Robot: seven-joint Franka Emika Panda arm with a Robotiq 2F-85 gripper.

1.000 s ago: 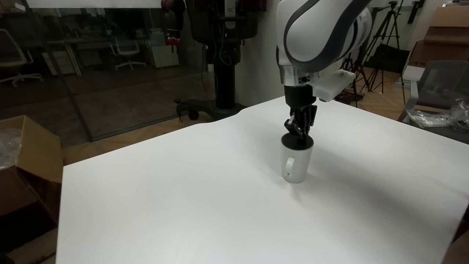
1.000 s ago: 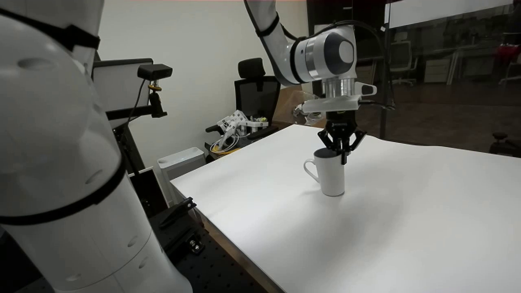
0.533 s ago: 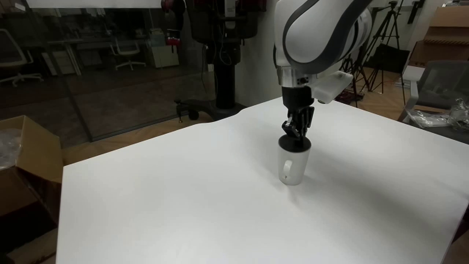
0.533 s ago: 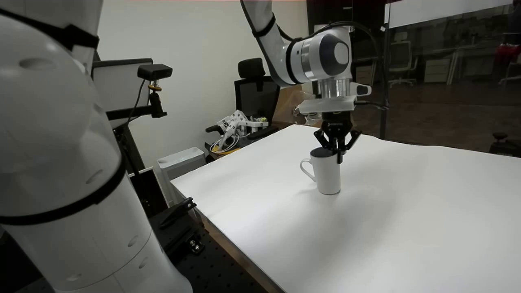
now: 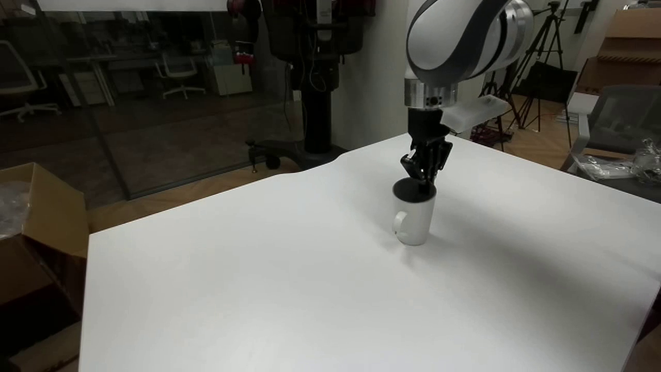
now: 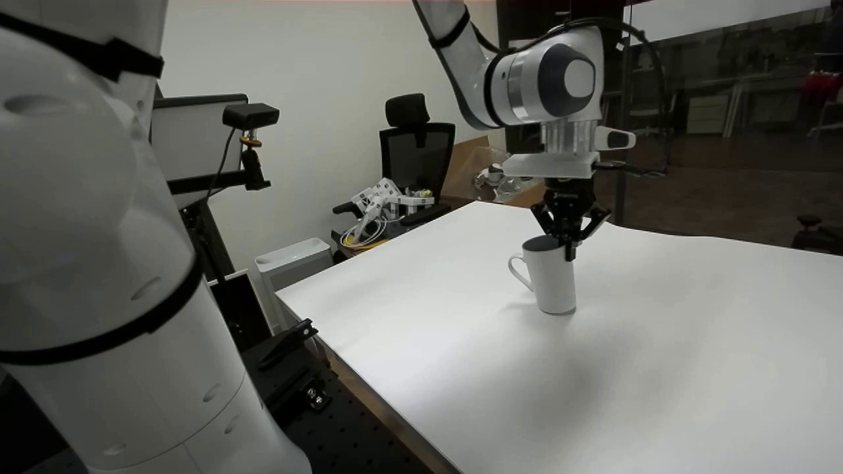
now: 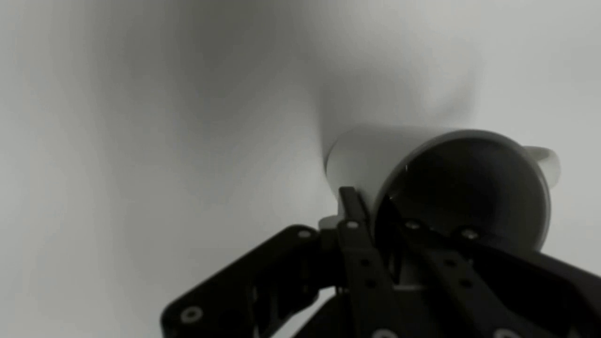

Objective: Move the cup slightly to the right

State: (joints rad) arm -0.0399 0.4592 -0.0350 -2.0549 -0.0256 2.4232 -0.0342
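The cup is a white mug with a dark inside and a handle, against the description. It shows in both exterior views, a mug [image 5: 414, 223] with its handle to the front left and the same mug [image 6: 553, 283] with its handle to the left. My gripper [image 5: 425, 189] comes down from above at its rim; it also shows in an exterior view [image 6: 566, 250]. In the wrist view the gripper [image 7: 368, 204] has one finger inside the mug [image 7: 371, 152] and one outside, pinching the wall. The mug leans slightly. Whether its base touches the table I cannot tell.
The mug is over a large white table [image 5: 248, 279]. The arm's base [image 6: 132, 329] stands at the table's edge in an exterior view. A chair [image 6: 415, 151] with white parts on it stands behind. An open cardboard box [image 5: 46, 217] lies beside the table.
The gripper and mug first shift slightly, then move together: to the right in an exterior view, and upward in the picture, away from the camera, in an exterior view. The handle has turned a little.
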